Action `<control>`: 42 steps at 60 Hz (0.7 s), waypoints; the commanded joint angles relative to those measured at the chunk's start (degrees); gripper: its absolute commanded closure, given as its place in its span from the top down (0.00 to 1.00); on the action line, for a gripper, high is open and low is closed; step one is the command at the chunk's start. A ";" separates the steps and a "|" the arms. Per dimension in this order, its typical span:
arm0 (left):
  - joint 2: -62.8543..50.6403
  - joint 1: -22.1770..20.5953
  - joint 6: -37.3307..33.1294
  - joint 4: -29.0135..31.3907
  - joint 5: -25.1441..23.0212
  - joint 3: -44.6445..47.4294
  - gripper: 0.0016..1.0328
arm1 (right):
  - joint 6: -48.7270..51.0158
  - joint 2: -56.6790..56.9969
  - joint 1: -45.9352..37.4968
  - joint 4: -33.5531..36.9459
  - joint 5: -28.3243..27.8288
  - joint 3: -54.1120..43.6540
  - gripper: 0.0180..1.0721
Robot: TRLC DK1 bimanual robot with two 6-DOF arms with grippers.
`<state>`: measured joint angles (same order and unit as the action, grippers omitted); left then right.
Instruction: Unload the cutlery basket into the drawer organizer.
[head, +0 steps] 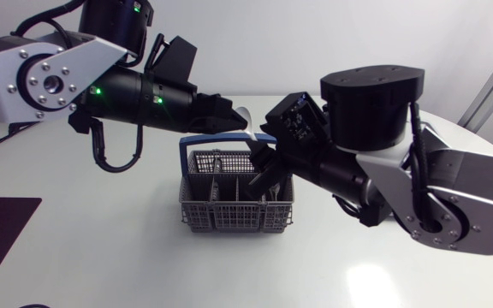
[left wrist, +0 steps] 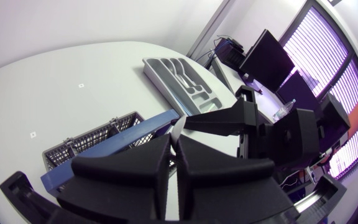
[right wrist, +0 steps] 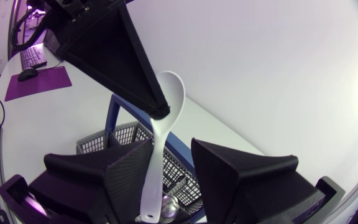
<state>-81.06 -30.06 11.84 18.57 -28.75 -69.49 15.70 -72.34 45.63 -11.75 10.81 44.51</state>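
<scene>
Two grippers above the cutlery basket (head: 229,224); left gripper (head: 248,128) pinches the white spoon (right wrist: 169,93); right gripper (right wrist: 171,144) stands wide around its handle; advise closing squarely before left releases.

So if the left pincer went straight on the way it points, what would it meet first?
Probably the right arm's wrist, just ahead of the left pincer and the white spoon it grips. Depth is unclear, so it could pass just above.
</scene>
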 commanded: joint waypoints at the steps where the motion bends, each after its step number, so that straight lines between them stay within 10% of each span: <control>1: -0.77 -0.26 1.26 -0.20 -1.04 -1.35 0.03 | 0.91 -0.97 0.69 -1.08 0.88 -1.36 0.30; 10: -0.86 -0.43 1.35 -0.55 -1.13 -0.99 0.03 | 0.99 -1.49 0.87 -0.56 0.79 -1.09 0.10; 30: 0.20 -0.52 1.70 -0.90 -1.13 -0.82 0.08 | 1.70 -1.67 1.57 1.29 -0.35 -1.53 0.06; 42: 3.36 -0.52 1.61 -3.45 -1.13 -1.26 0.44 | 1.79 -0.17 1.22 3.49 -2.99 -1.97 0.06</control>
<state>-80.71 -30.46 12.05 18.15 -29.19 -69.47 16.34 -72.75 46.39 -10.50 9.45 44.51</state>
